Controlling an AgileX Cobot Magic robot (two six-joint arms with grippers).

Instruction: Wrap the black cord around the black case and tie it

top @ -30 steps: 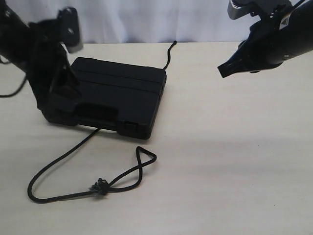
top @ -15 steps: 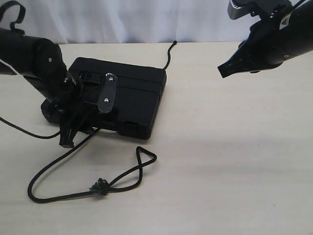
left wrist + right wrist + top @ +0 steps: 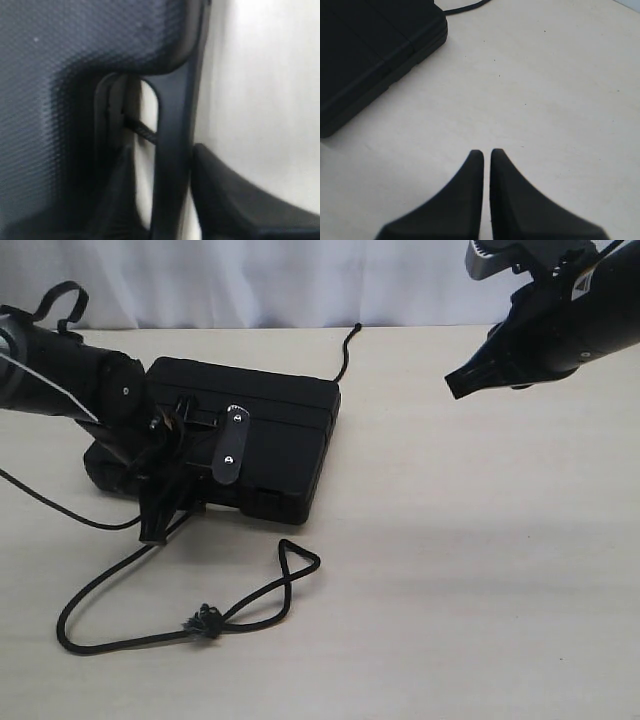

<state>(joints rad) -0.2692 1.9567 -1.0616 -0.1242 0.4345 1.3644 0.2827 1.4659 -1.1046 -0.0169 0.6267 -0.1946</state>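
The black case [image 3: 265, 435] lies flat on the table, left of centre. The black cord [image 3: 110, 575] comes out from under its front edge, curls into a loop with a small knot [image 3: 207, 621], and its other end shows behind the case [image 3: 345, 348]. My left gripper [image 3: 157, 525] points down at the case's front-left edge. In the left wrist view that gripper [image 3: 162, 167] is open, with the case's handle bar [image 3: 172, 115] between its fingers and the cord [image 3: 143, 130] seen through the slot. My right gripper [image 3: 462, 383] hangs shut and empty above the table's right side [image 3: 486, 152].
A thin arm cable [image 3: 50, 505] trails over the table left of the case. A white curtain [image 3: 300, 280] closes off the back. Bare table [image 3: 480, 570] stretches right of the case, whose corner [image 3: 365, 55] and cord end [image 3: 465, 7] appear in the right wrist view.
My left arm has come down at the case's front-left corner, gripper now pointing down at the handle. Case, cord and right arm have not moved.
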